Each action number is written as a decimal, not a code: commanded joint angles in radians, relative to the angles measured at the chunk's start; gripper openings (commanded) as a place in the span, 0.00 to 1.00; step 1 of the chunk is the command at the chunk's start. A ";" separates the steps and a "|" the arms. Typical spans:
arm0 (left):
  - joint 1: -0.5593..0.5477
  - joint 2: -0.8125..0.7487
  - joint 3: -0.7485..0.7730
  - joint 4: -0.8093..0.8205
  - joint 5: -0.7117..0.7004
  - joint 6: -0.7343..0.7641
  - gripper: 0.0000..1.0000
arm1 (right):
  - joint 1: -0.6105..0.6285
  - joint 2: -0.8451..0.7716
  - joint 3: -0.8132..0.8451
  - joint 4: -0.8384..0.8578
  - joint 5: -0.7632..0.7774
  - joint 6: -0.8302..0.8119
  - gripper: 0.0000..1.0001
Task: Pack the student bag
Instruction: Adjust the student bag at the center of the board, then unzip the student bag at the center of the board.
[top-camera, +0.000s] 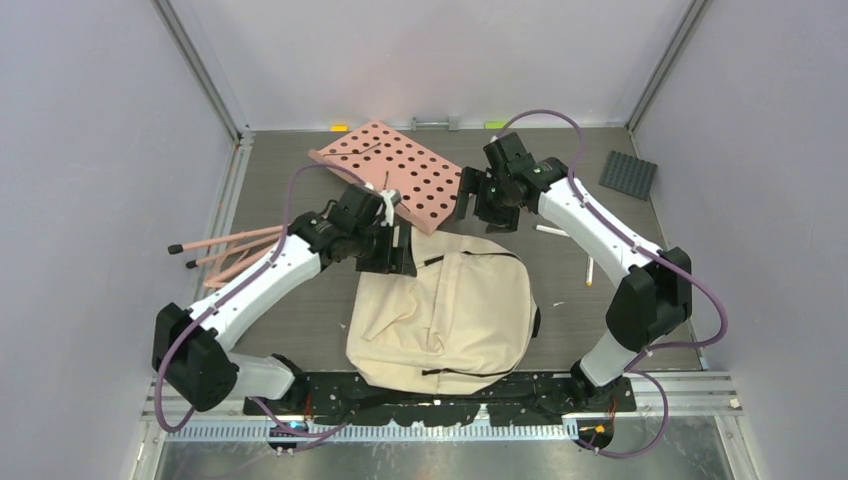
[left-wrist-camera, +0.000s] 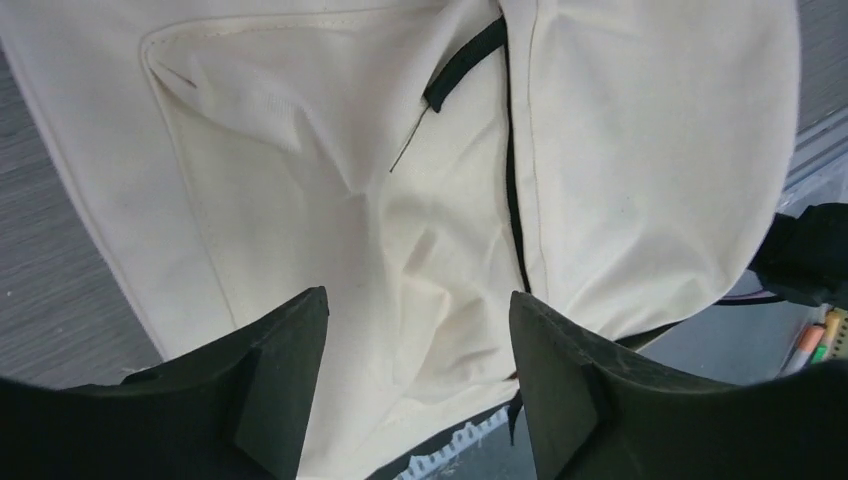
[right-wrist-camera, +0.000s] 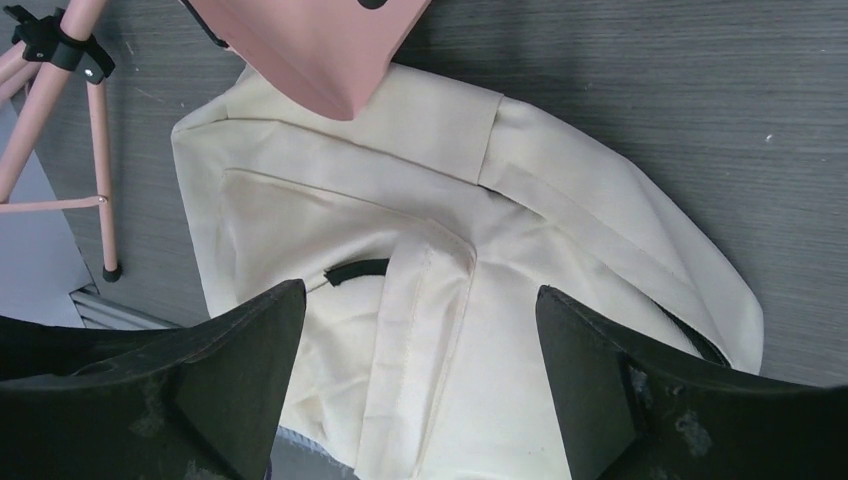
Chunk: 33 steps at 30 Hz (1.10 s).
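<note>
Student bag (top-camera: 445, 310) flat and seemingly closed at 6 o'clock on the counter (top-camera: 680, 215), left tool (left-wrist-camera: 418, 310) spread empty over its 10 o'clock corner, right tool (right-wrist-camera: 420, 300) spread empty at 12 o'clock; opening step in hand, likely calling next for pinching the black zipper pull (left-wrist-camera: 460, 65).

1. The student bag (top-camera: 440, 310) is plain cream, with black zip lines and a black pull tab.
2. The board (top-camera: 400, 170) is salmon pink, dotted with rows of dark round holes.
3. The stand legs (top-camera: 225, 250) are pink with black tips.
4. The table (top-camera: 570, 330) is dark grey with a fine wood grain.
5. The left arm (top-camera: 262, 278) and right arm (top-camera: 590, 225) are white with black joints, and their cables (top-camera: 715, 320) are purple.
6. The studded mat (top-camera: 628, 174) is dark grey.
</note>
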 joint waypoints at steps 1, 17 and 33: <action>0.007 -0.023 0.121 -0.062 -0.039 0.061 0.72 | -0.007 -0.003 0.095 -0.100 -0.021 -0.062 0.91; 0.007 0.380 0.308 0.128 0.179 0.246 0.40 | -0.022 0.017 0.209 -0.203 0.116 -0.127 0.90; -0.007 0.392 0.243 0.143 0.202 0.272 0.32 | -0.025 0.035 0.194 -0.228 0.112 -0.107 0.90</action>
